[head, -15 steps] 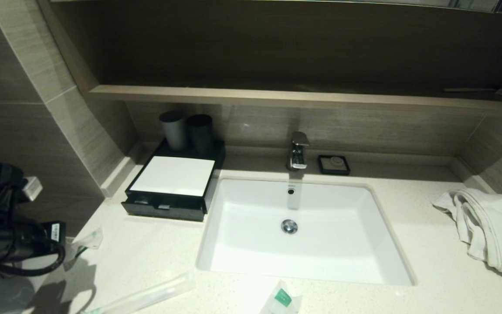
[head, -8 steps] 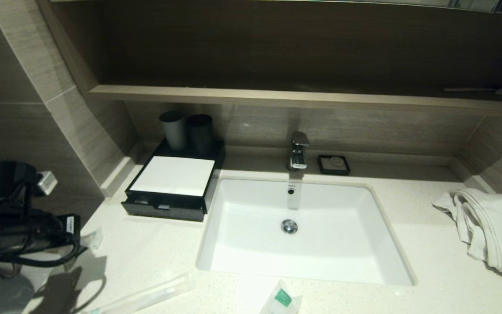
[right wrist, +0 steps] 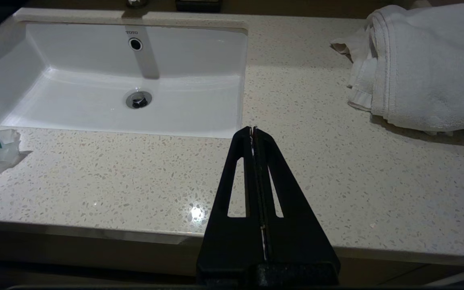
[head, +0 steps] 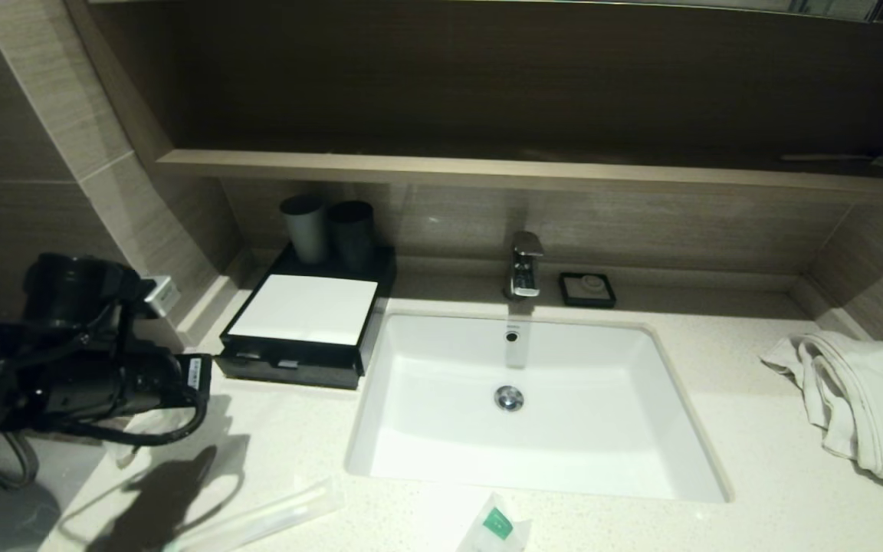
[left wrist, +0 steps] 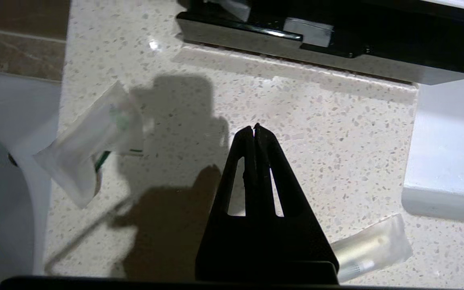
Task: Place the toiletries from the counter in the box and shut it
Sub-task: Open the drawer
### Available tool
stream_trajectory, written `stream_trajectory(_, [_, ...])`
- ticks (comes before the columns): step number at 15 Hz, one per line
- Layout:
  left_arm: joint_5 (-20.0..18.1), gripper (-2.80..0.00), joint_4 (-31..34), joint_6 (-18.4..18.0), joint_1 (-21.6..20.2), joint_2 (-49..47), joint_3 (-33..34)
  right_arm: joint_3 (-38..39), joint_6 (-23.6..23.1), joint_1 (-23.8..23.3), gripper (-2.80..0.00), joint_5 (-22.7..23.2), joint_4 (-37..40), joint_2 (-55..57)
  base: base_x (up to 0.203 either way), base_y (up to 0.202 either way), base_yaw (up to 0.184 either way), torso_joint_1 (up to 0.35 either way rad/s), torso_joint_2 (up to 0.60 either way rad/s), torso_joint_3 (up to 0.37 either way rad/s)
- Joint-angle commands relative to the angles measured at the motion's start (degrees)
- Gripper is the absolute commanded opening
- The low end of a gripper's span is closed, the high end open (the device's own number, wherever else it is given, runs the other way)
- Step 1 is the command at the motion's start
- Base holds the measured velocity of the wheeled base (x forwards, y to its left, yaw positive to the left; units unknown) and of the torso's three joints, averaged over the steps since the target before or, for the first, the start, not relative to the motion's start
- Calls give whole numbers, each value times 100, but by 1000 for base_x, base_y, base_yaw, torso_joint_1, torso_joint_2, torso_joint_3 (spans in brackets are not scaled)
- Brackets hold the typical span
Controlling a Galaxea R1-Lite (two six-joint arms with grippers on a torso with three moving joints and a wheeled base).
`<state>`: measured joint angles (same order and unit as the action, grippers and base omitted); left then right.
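Observation:
The black box with a white top stands left of the sink, its drawer pulled out a little. My left gripper is shut and empty, hovering over the counter just in front of the drawer. A short sachet with green marks lies on the counter beside it, mostly hidden under the left arm in the head view. The long toothbrush pack lies near the front edge; its end shows in the left wrist view. Another green-marked sachet lies in front of the sink. My right gripper is shut and empty over the counter's front right part.
The white sink fills the middle of the counter. Two dark cups stand on the back of the box. A tap and a small black soap dish stand at the back. A white towel lies at the right.
My left arm has moved right and forward over the counter toward the box, covering the left sachet in the head view. Nothing else has moved.

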<state>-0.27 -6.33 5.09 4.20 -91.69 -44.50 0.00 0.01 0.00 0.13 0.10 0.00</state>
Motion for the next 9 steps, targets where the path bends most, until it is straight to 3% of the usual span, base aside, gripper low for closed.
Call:
stream_trajectory(1, [8,-280,-134,22,226,-271,-63,0,-1,0,-280,4,-1,0,0,0,0,0,0,0])
stream_trajectory(9, [54,-280,-1124,80,518,-937,-93,0,-1,0,-280,4,-1,0,0,0,0,0,0,0])
